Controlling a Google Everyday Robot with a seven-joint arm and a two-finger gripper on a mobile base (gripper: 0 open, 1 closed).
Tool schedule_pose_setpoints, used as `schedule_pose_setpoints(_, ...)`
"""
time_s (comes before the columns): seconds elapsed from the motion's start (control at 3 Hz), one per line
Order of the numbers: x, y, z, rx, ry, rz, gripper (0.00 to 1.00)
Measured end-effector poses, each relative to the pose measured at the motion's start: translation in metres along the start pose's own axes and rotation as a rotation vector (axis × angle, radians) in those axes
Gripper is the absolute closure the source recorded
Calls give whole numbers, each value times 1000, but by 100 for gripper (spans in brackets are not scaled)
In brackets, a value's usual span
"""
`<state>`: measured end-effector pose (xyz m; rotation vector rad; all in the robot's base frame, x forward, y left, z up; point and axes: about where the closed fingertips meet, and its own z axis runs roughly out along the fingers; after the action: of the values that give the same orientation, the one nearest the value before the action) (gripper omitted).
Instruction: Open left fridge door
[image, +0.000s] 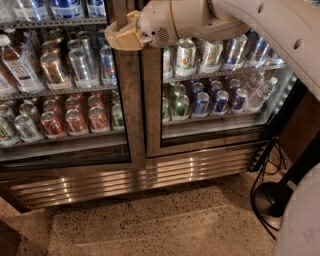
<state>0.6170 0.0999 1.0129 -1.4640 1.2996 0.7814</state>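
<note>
Although the claw (119, 38) is at the right-hand frame of the left fridge door (65, 125), near its top, this door looks closed, level with the right door (220, 127) of the fridge (150, 175). Whether the claw grips anything, I cannot tell. The whole pull, I judge, is left to do.

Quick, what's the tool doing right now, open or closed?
Tool: cannot be told; it is up high at the right frame of the left fridge door.

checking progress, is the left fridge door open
Shut: left fridge door sits flush with its twin; claw is at its upper right edge.
</note>
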Motion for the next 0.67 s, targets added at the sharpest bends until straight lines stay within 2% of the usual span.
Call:
schedule_pose_setpoints(0.33, -1, 9, -2, -25, 1, -9, 100)
schedule_pose_setpoints(0.67, -1, 9, -2, -25, 1, -9, 100)
